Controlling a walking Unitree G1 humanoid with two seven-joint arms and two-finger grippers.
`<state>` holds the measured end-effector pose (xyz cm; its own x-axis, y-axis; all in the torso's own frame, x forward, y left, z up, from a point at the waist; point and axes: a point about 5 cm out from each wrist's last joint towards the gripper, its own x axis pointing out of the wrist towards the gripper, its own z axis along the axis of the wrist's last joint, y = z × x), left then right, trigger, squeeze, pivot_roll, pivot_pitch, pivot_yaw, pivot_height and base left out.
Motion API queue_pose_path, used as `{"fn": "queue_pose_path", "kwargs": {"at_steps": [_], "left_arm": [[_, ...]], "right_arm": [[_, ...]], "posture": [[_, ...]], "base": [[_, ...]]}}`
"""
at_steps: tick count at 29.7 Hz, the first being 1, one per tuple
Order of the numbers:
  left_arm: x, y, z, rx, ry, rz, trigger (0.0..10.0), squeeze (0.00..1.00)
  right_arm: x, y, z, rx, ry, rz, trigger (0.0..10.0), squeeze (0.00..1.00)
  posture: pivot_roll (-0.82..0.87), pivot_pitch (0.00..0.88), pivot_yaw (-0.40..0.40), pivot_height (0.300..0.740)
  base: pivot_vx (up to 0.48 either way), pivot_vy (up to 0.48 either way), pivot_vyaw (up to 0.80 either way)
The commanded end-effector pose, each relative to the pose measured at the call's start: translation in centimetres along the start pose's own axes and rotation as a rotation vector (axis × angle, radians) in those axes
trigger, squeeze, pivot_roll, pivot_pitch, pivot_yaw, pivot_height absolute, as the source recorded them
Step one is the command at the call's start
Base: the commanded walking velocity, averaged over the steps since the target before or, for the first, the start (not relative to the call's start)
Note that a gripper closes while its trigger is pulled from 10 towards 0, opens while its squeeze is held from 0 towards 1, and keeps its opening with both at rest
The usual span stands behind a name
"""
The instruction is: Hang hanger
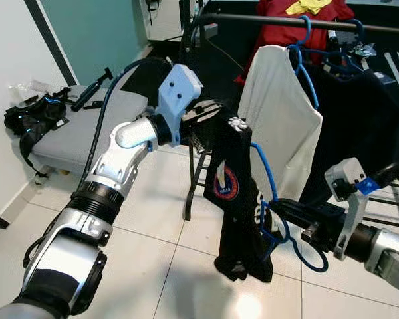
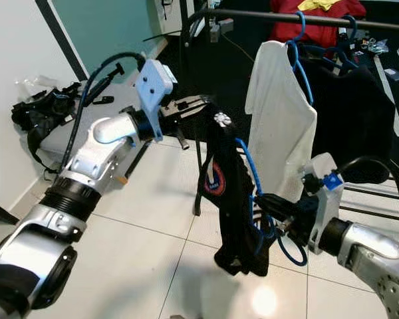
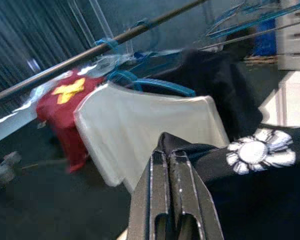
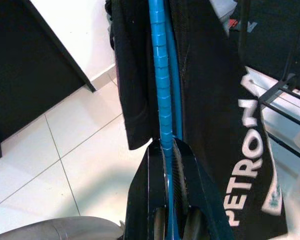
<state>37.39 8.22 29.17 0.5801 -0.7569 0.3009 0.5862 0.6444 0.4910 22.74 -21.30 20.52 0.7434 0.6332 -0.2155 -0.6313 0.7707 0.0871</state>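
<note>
The right gripper (image 4: pixel 168 150) is clamped on the blue ridged plastic hanger (image 4: pixel 160 75) that carries a black printed garment (image 1: pixel 236 199). The left gripper (image 3: pixel 170 160) pinches that garment's top edge, fingers closed. Both are held over white floor tiles (image 1: pixel 159 219), below a dark metal clothes rail (image 1: pixel 286 21) bearing a white shirt (image 1: pixel 279 113).

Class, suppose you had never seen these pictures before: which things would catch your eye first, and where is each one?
First, the black shirt held up in mid-scene: the left gripper pinches its top edge, while the right gripper clamps the blue hanger threaded through it. Behind them a white shirt hangs on the clothes rail beside a red garment.
</note>
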Motion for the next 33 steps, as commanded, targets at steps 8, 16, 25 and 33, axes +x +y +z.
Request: {"fn": "queue_pose_path", "kwargs": {"at_steps": [8,16,25,33], "left_arm": [[-2.4,5.2,0.7,-0.012,-0.038,0.354,10.0,0.0],[-1.3,4.0,1.0,-0.054,-0.11,0.287,10.0,0.0],[-0.8,-2.2,8.2,-0.453,-0.638,-0.283,10.0,0.0],[-1.3,-5.2,8.5,-0.492,-0.645,-0.529,10.0,0.0]], "right_arm": [[-0.2,0.2,-0.9,0.024,0.041,0.01,0.0,0.0],[-0.1,0.2,-0.9,0.028,0.039,0.009,0.0,0.0],[0.7,-1.1,-1.9,0.093,0.068,-0.097,0.0,0.0],[2.0,-0.8,-1.6,0.108,0.021,-0.098,0.0,0.0]], "posture": [[-0.15,0.206,0.099,0.74],[-0.15,0.204,0.098,0.74],[-0.14,0.197,0.101,0.74],[-0.15,0.191,0.102,0.74]], "base": [[0.0,0.0,0.0],[0.0,0.0,0.0],[0.0,0.0,0.0],[0.0,0.0,0.0]]}}
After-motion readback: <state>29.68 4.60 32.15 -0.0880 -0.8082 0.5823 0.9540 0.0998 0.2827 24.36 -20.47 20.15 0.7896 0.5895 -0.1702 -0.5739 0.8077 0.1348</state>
